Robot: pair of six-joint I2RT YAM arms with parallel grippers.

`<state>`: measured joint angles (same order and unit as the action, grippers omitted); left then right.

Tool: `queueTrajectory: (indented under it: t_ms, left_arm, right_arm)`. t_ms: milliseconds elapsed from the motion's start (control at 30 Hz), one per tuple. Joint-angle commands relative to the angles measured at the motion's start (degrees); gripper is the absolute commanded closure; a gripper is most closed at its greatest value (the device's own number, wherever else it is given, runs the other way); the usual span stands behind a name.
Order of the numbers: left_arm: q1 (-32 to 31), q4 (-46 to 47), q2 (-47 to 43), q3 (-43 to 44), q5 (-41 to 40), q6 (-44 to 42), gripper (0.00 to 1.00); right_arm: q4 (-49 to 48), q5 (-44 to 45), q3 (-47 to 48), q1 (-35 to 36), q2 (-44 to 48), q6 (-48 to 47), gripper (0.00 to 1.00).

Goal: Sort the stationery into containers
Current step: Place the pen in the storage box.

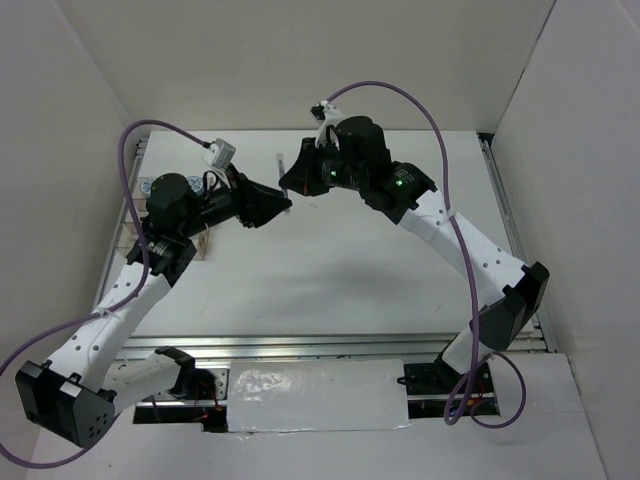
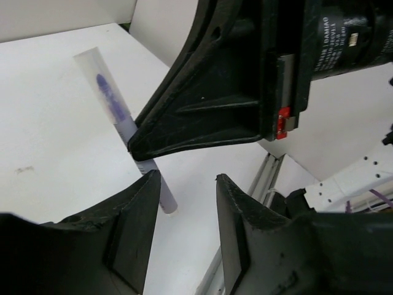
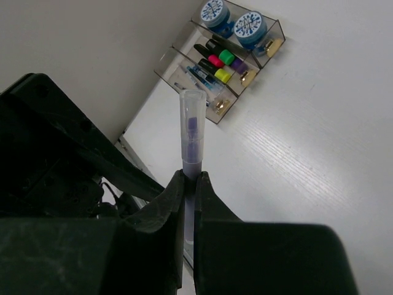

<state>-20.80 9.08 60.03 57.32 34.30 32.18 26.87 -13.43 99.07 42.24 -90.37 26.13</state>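
My right gripper (image 3: 189,178) is shut on a thin pale pen (image 3: 192,135) with a clear cap and a purple tip, and holds it in the air above the table. The pen also shows in the left wrist view (image 2: 116,117) and as a thin line in the top view (image 1: 280,172). My left gripper (image 2: 187,178) is open and empty, its fingers just below and beside the pen's lower end, close to the right gripper (image 1: 292,187). The clear organizer box (image 3: 230,101) holds two blue-white tubs (image 3: 214,10), several highlighters (image 3: 221,61) and thin pens (image 3: 199,77).
In the top view the organizer is mostly hidden behind the left arm (image 1: 185,205) at the table's left edge. White walls enclose the table on three sides. A metal rail (image 1: 330,345) runs along the near edge.
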Motion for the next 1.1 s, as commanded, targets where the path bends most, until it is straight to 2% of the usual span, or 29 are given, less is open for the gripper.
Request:
queueTrajectory:
  t_ms: [0, 100, 333, 533, 567, 600, 633, 667, 700, 767, 867, 967, 1067]
  left_arm:
    - [-0.7, -1.1, 0.4, 1.9, -2.9, -4.1, 0.47]
    - [-0.7, -3.6, 1.1, 2.5, -4.9, -6.3, 0.50]
    - [-1.0, -1.7, 1.3, 0.5, -4.1, -7.7, 0.52]
    - [-0.9, -0.9, 1.1, -1.2, -5.9, -8.1, 0.69]
    - [-0.8, -1.3, 1.0, -1.2, -6.4, -8.4, 0.78]
    - [-0.8, -1.8, 0.9, -1.6, -6.5, -8.5, 0.83]
    - [-0.7, -2.0, 0.4, -1.9, -6.6, -9.1, 0.87]
    - [-0.6, -2.1, 0.4, -1.9, -7.1, -9.2, 0.96]
    - [-0.6, -2.7, 0.4, -1.9, -7.3, -9.4, 1.00]
    - [-0.1, -3.5, 0.1, -1.9, -8.7, -9.7, 1.00]
    - [2.4, -6.0, -0.3, -1.4, -9.5, -12.4, 1.00]
    - [7.8, -12.7, -0.7, 0.2, -9.6, -20.8, 1.00]
    - [12.8, -21.5, 0.4, 2.4, -11.9, -38.8, 1.00]
  right_arm:
    - [-1.2, 0.1, 1.8, 0.6, 0.1, 0.9, 1.00]
    - [-1.1, 0.2, 1.7, 0.5, 0.4, 0.9, 1.00]
    - [-2.4, -4.2, 0.4, 1.0, -0.2, 1.3, 1.00]
    - [-3.8, -6.5, -1.9, 1.4, -0.2, 1.6, 1.00]
    - [-4.2, -7.0, -2.4, 1.3, -0.2, 1.3, 0.96]
    - [-4.4, -7.2, -2.6, 1.4, -0.2, 1.2, 0.86]
    - [-4.5, -7.3, -2.9, 1.4, -0.2, 1.0, 0.81]
    - [-4.6, -7.4, -3.3, 1.4, -0.1, 0.9, 0.62]
    - [-4.5, -7.3, -3.6, 1.4, -0.1, 0.6, 0.53]
    - [-4.1, -7.2, -4.1, 1.3, 0.4, 0.0, 0.33]
    - [-2.5, -7.0, -5.4, 1.1, 1.8, -2.0, 0.24]
    - [-1.6, -9.6, -9.5, -0.3, 5.0, -6.5, 0.20]
    - [-0.8, -20.7, -14.2, -5.9, 8.1, -13.5, 0.20]
